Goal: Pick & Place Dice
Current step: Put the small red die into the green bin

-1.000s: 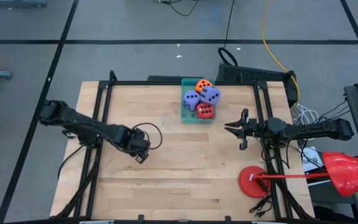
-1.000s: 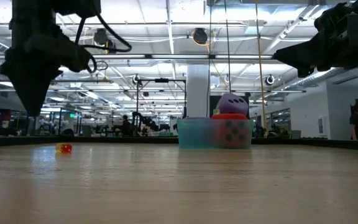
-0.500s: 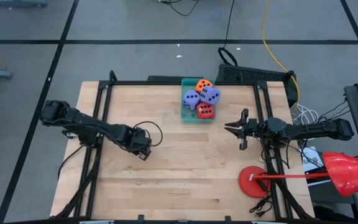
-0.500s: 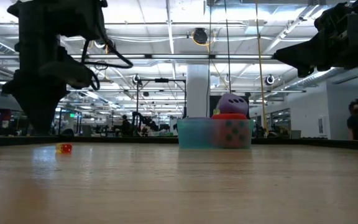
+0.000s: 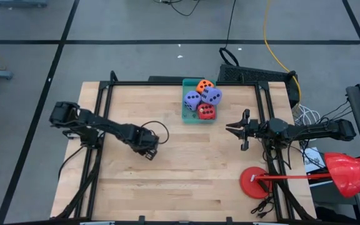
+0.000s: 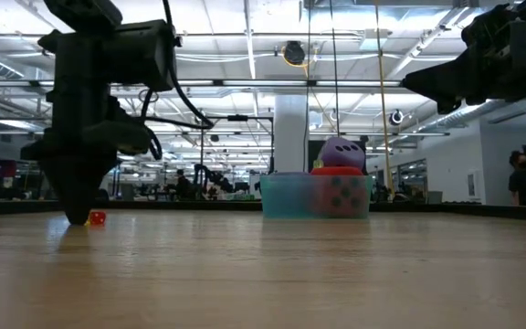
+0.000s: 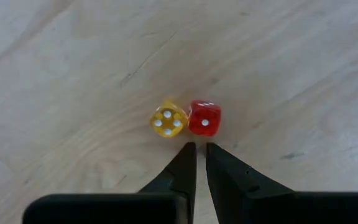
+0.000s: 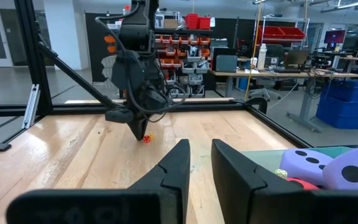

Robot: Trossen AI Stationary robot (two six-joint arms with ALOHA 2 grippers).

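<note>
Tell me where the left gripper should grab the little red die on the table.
Probably from straight above, fingers on the red die's two free side faces, since it lies flat on the table. A yellow die sits tight against one side, so pinch across the other pair. The left gripper hangs shut just beside it and must open first.
</note>
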